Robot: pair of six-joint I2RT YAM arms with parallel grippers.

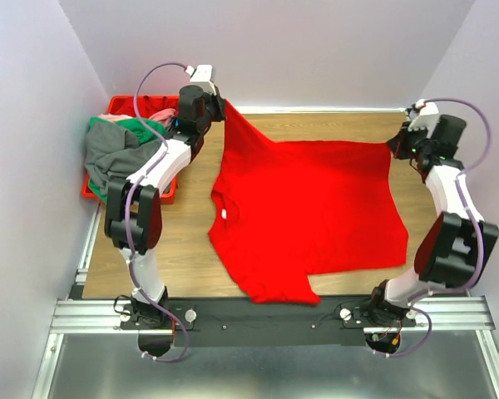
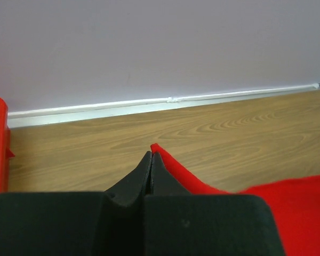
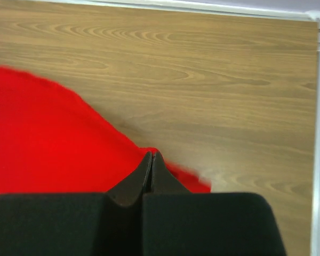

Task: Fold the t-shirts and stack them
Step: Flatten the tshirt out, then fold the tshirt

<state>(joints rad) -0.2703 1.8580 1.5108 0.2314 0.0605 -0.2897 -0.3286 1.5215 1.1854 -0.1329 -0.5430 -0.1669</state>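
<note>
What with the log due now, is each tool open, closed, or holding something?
Left tool: closed on the red t-shirt, at its edge.
Right tool: closed on the same red t-shirt.

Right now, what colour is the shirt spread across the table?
The cloth t-shirt is bright red; top external view.

Spread t-shirt [image 1: 308, 212] mid-desk [image 1: 183, 241], crate [image 1: 119, 105] at the far left, heap of shirts [image 1: 121, 150] in it, left end effector [image 1: 220, 106] at the t-shirt's far left corner, right end effector [image 1: 392, 143] at its far right corner
</note>
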